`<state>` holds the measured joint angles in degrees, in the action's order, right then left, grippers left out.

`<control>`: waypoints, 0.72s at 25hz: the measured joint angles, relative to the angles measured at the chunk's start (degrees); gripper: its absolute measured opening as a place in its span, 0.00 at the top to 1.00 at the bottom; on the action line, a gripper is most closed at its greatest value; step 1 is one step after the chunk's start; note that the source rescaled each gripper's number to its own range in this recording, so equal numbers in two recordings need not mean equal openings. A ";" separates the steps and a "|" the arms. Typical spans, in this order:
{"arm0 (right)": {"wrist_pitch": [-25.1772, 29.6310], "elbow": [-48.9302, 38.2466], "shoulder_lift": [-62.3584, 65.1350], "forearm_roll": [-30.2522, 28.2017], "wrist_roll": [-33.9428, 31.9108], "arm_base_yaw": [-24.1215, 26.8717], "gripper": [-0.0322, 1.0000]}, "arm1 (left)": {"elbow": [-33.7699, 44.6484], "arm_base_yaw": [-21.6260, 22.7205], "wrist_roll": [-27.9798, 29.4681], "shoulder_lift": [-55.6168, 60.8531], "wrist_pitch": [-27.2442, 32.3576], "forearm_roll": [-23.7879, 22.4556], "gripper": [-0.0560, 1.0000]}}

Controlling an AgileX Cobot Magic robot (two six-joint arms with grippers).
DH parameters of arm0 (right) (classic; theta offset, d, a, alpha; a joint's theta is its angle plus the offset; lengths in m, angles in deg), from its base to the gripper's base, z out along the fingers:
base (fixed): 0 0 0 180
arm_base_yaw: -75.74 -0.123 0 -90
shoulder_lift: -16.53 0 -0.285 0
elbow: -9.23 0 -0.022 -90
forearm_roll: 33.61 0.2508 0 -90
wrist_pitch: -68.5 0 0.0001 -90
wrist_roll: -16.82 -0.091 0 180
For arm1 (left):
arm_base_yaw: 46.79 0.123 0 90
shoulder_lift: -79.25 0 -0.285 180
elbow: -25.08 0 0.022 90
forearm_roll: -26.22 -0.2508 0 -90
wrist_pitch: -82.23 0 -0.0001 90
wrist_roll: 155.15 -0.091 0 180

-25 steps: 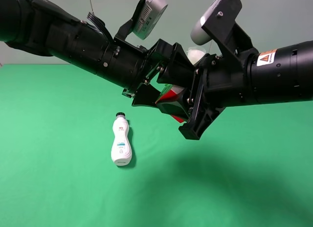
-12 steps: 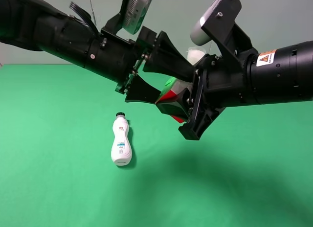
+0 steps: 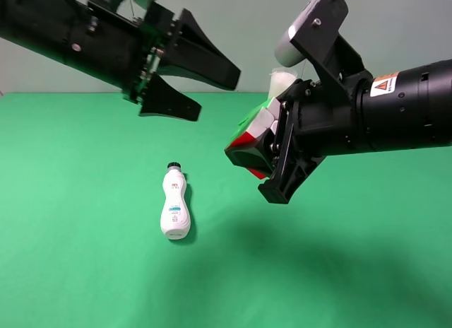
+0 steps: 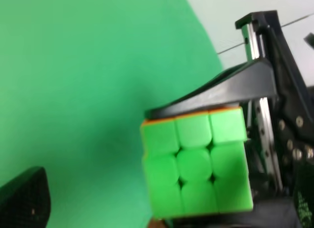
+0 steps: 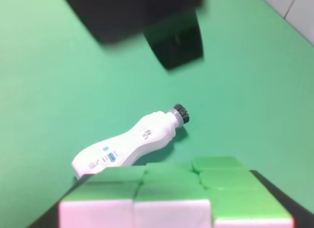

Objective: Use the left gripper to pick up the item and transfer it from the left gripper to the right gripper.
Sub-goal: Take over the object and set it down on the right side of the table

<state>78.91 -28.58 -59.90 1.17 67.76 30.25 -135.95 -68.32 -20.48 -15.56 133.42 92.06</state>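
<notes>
Nearest to me on the high camera, a white bottle [image 3: 175,204] with a black cap lies on its side on the green table [image 3: 85,271]. It is no part of my job.

Above it and further right, the puzzle cube [image 3: 248,138] hangs in the air, clamped between the jaws of the right gripper [image 3: 272,145]. One jaw is on its near side and the other behind it. The cube sits tilted, with an edge pointing toward the left arm and red and green faces showing. Being a cube, it has no long axis to mind. The left wrist camera looks straight at its green face with a black right jaw across the top.

The left gripper [image 3: 215,96] is up and to the left, with its jaws spread wide, nothing between them, and clear air between it and the cube. So the cube lies to the right of that empty claw and only the right arm has it.

I judge the handover done. What remains is keeping the left arm clear and the right grip firm.

Behind the right gripper, a white cylinder [image 3: 281,80] shows partly.
</notes>
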 joint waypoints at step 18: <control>0.47 0.00 -0.06 0.00 0.00 0.00 0.97 | 0.00 11.08 21.32 24.78 0.40 -37.21 0.01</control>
<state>79.37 -28.58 -59.96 1.17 67.76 30.25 -135.95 -57.24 0.85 9.21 133.82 54.85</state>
